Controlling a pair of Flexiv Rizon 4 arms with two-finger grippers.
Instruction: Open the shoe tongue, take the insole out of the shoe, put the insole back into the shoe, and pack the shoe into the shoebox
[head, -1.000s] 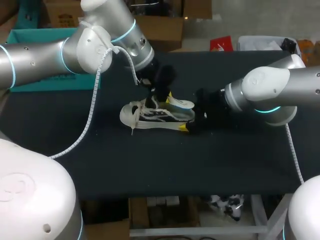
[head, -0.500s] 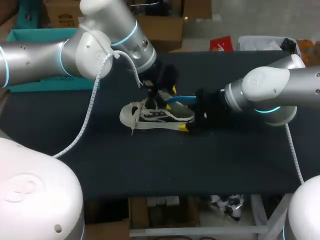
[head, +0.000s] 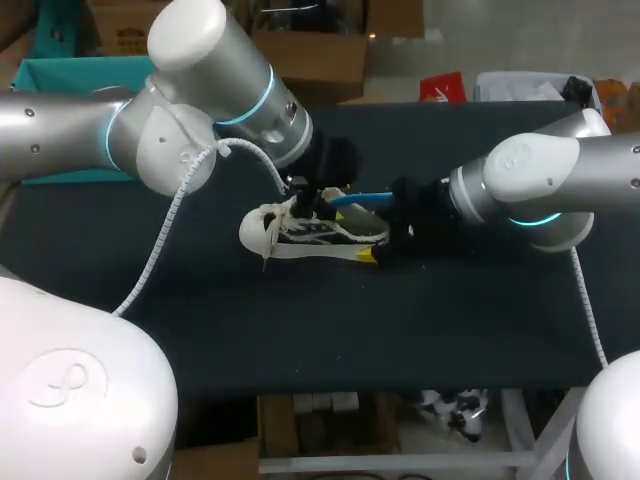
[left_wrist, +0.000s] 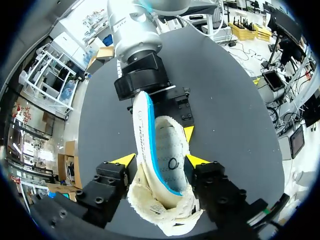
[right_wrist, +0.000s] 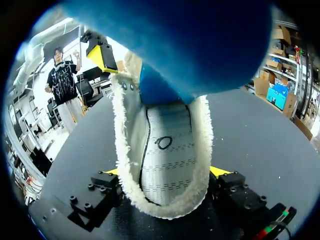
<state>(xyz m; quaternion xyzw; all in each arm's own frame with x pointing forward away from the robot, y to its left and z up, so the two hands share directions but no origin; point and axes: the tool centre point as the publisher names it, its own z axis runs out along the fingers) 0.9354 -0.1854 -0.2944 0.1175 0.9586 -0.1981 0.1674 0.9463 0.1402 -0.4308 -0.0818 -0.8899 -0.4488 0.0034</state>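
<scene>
Head view shows the right claw (head: 375, 240) clamping the shoe (head: 300, 232) by its heel on the surface (head: 300, 330), seemingly so the left claw (head: 318, 191), open around the insole (head: 360, 199), can feed it inside.

Black table (head: 300, 330), matte dark top, wide and flat, straight front edge, evenly lit

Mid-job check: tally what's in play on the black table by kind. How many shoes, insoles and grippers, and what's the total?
Shoes: 1, the shoe
Insoles: 1, the insole, sticking out of the shoe
Grippers: 2, the left gripper and the right gripper
Total: 4
</scene>
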